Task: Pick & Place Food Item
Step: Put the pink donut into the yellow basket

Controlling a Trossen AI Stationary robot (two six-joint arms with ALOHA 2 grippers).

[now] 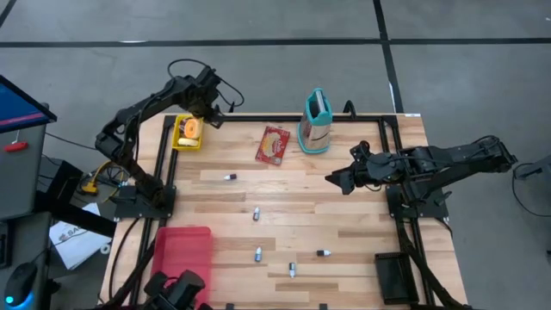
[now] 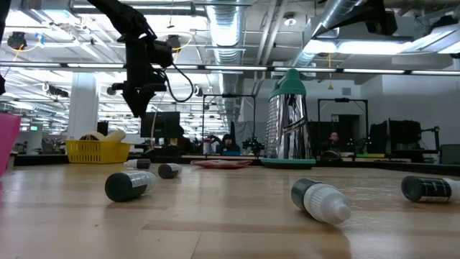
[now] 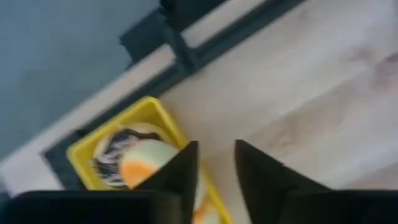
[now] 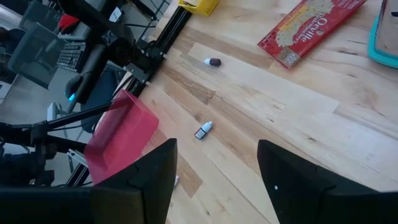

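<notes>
While the left gripper (image 1: 207, 114) hangs above the far left corner of the worktop (image 1: 344, 215) with its fingers a little apart and nothing between them, the food item (image 1: 192, 128), a pale and orange piece, lies just below and beside it inside the yellow basket (image 1: 180, 138). Out over the right side, the right gripper (image 1: 332, 182) hovers with fingers spread and empty, well apart from the basket.
</notes>
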